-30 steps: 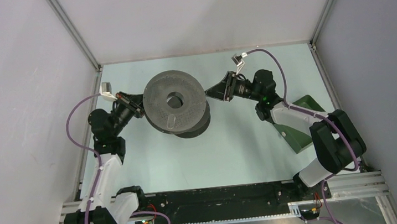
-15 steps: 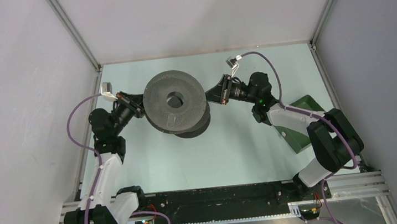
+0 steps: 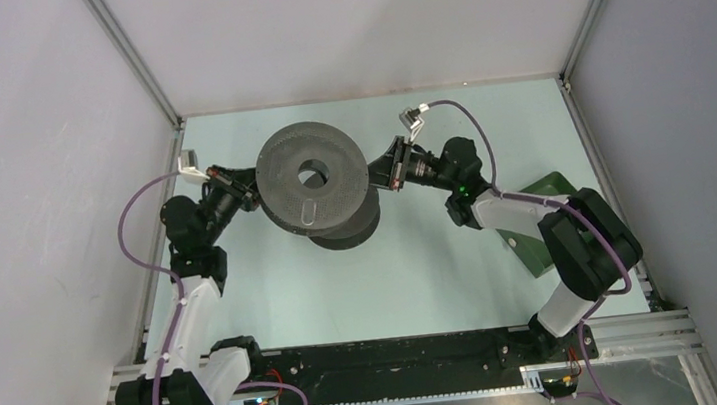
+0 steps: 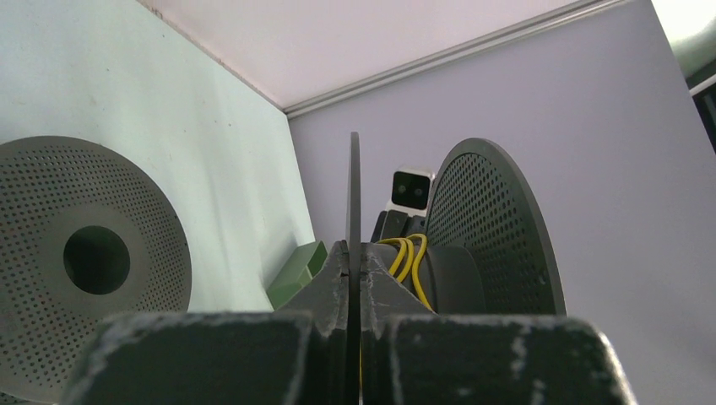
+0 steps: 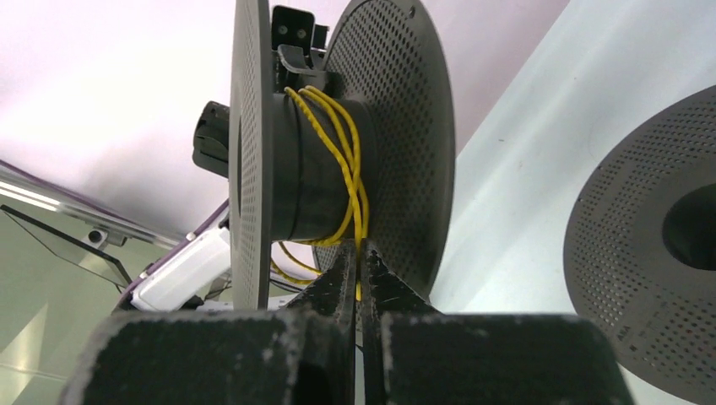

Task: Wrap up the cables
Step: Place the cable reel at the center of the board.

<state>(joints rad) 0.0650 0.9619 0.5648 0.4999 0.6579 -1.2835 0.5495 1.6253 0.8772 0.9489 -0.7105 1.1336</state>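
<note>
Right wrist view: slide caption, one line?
Right claw shut on the thin yellow cable wound round a dark grey perforated spool.

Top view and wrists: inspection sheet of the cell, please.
Surface: pale green table, no spills seen.
Job's things: yellow cable wound a few turns on the hub of the upper spool; lower spool beneath it; red cable not seen.
Clutter: green bin partly under the right arm.
Grippers: left gripper shut on the upper spool's flange; right gripper shut on the yellow cable.
Cables: purple hoses, off the spools.
Surroundings: pale walls, aluminium frame posts.
</note>
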